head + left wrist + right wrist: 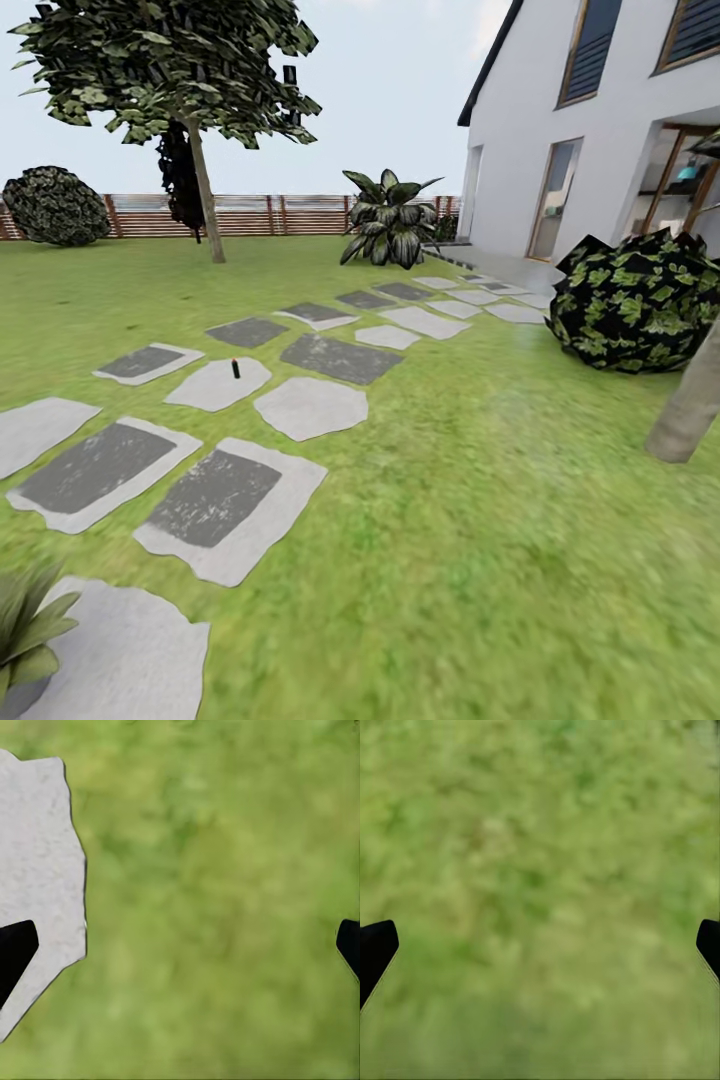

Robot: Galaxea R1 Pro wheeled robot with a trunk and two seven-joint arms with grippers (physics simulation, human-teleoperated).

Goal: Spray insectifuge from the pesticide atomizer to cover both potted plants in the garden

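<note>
Pesticide atomizer (236, 369) upright on stepping stone (205, 388).

The right gripper (540, 945) hangs over the lawn (540, 855), its 2 black fingertips (375, 949) set wide apart with nothing but grass between them. Each fingertip shows as a dark wedge, 1 to either side of the gripper's midpoint. The grass under the gripper is a blurred, mottled green, with paler yellowish patches scattered among darker ones all around it.
</note>
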